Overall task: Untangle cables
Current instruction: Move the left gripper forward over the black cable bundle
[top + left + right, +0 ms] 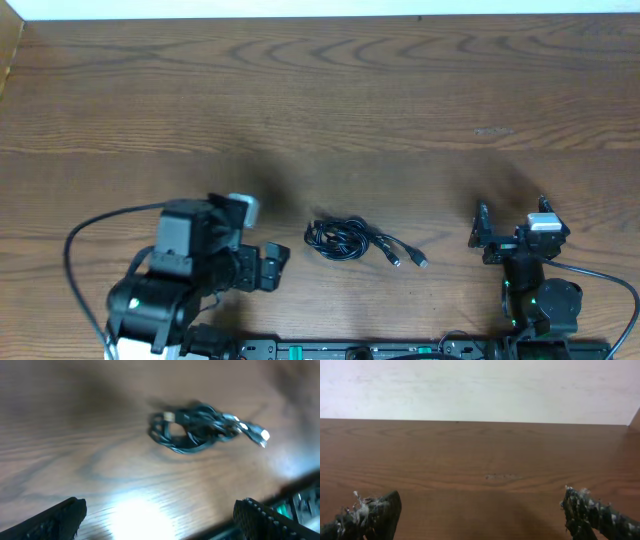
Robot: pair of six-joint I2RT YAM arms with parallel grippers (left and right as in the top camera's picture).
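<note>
Showing the cables [345, 240] bunched in a small knot on the wooden table [400, 100], near its front edge, plug ends [408, 258] trailing rightward, between the left gripper [272, 266] and right gripper [486, 236], both splayed wide, grasping nothing, apart from the knot.

Both arms sit raised and folded. The left gripper [272, 267] points inward toward centre, jaws spread wide, empty. The right gripper [512, 214] points forward, jaws spread wide, empty.
</note>
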